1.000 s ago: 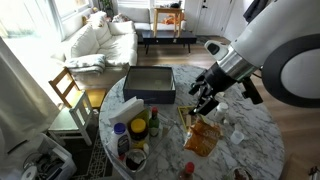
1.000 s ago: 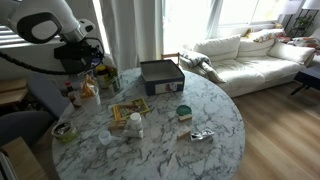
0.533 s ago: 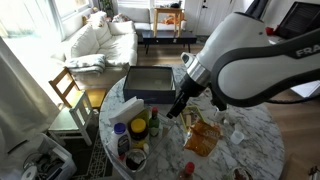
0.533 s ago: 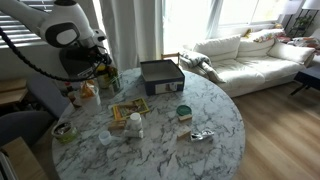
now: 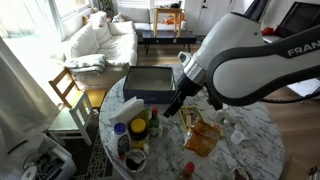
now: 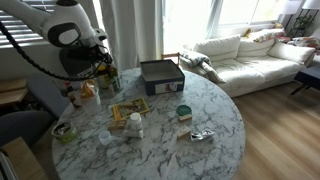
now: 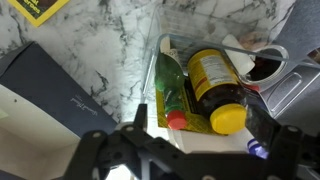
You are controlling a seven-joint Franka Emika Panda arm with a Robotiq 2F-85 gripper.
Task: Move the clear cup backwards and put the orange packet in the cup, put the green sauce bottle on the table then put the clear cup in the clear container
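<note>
In the wrist view my gripper (image 7: pixel 201 116) is open and empty above the clear container (image 7: pixel 172 30). Its fingers (image 7: pixel 140 118) flank the green sauce bottle (image 7: pixel 172 80), which has a red cap, and a yellow-lidded jar (image 7: pixel 218 95). The bottle stands in the container (image 5: pixel 128 140) in an exterior view (image 5: pixel 153 124), just left of my gripper (image 5: pixel 175 108). The orange packet (image 5: pixel 203 138) sits in a translucent tub on the marble table (image 5: pixel 255 150); it shows beside the container (image 6: pixel 105 78) too (image 6: pixel 88 91). A small clear cup (image 6: pixel 134 124) seems to stand past the picture card.
A dark rectangular tray-box (image 5: pixel 150 86) sits at the table's far side, also seen close left in the wrist view (image 7: pixel 50 90). A yellowish picture card (image 6: pixel 127 110), a green-lidded tin (image 6: pixel 184 112) and small items lie mid-table. A wooden chair (image 5: pixel 68 88) stands by the table edge.
Over the last second the arm swung across from the packet side to above the container. In the last half second it barely moved. Nothing was grasped.
</note>
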